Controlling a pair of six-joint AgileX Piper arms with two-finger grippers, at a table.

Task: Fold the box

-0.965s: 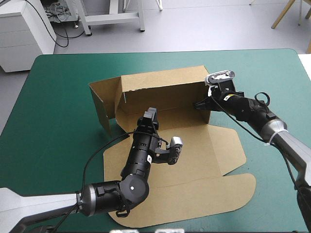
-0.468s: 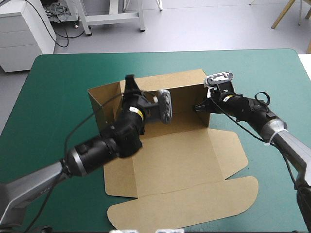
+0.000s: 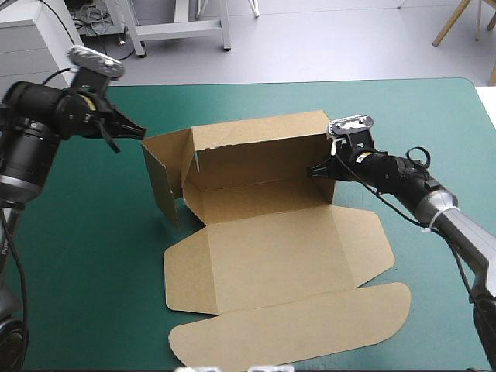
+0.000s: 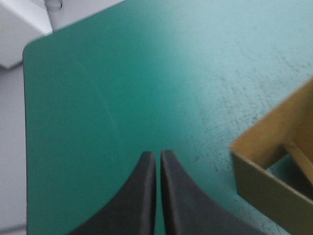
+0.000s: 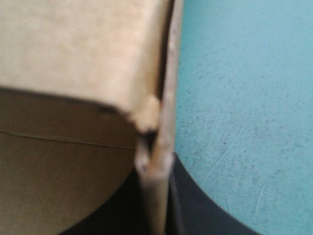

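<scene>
we see the box [image 3: 271, 248] central on the teal-green surface [image 3: 85, 256], far walls raised, lid flat. our right claw [image 3: 314, 170] pinches its right wall; our left claw [image 3: 130, 129], pressed together, hovers beside its left wall.

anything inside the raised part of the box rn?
Only bare brown board: the box floor between the raised walls holds no object. The right gripper clamps the right wall, one finger on its inner side. It covers that corner, so the floor there can't be seen.
</scene>
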